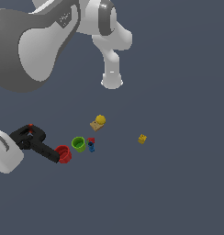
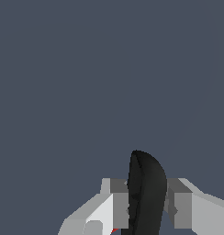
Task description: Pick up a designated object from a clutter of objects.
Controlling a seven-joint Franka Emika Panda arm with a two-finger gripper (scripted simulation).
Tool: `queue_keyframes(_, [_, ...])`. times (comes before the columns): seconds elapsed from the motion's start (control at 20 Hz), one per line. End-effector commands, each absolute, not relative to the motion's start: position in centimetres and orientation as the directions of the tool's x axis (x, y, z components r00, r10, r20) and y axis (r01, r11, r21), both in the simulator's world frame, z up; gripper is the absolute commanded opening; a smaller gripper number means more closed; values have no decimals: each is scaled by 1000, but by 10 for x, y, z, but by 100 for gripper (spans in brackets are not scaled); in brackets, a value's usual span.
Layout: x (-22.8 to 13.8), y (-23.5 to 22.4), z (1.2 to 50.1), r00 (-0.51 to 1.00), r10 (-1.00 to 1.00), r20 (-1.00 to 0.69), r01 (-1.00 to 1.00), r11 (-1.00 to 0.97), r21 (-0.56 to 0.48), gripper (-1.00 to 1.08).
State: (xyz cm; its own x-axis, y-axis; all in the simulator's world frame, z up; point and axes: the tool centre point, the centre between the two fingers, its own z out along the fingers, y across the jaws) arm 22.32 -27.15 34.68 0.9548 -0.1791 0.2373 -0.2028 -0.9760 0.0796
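Gripping: the pincer (image 2: 147,209) is closed onto the black spring clamp (image 2: 146,193); in the wrist view its two grey fingers (image 2: 119,204) press against the clamp's dark body from either side, with no gap showing.
Clamp: in the exterior view the black spring clamp (image 1: 35,141) sits at the pincer (image 1: 18,143), at the exterior view's left edge, one long handle reaching away from the pincer toward the red cup.
Clamp tip: a small red-orange spot (image 1: 30,125) shows on top of the clamp, close to the pincer.
Red cup: the red cup (image 1: 64,154) is at the far end of the clamp's handle; the handle overlaps it in the exterior view, and contact cannot be told.
Green cup: the green cup (image 1: 78,144) stands just beyond the red cup, farther from the pincer.
Blue-red piece: the blue-red piece (image 1: 91,144) is right beside the green cup, on the side away from the pincer.
Yellow ball: the yellow ball (image 1: 100,120) rests on a tan block (image 1: 95,125), farther out than the cups.
Yellow block: the yellow block (image 1: 142,138) lies alone, well apart from the pincer and the other items.
Counter: a plain dark grey counter (image 1: 178,193) fills the background of both views.
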Motion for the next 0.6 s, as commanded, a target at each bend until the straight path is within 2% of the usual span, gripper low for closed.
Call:
queue_keyframes(0.0, [225, -274, 352, 954, -179, 241, -203, -976, 80, -100])
queue_keyframes(0.55, [226, -277, 352, 955, -179, 237, -203, -976, 80, -100])
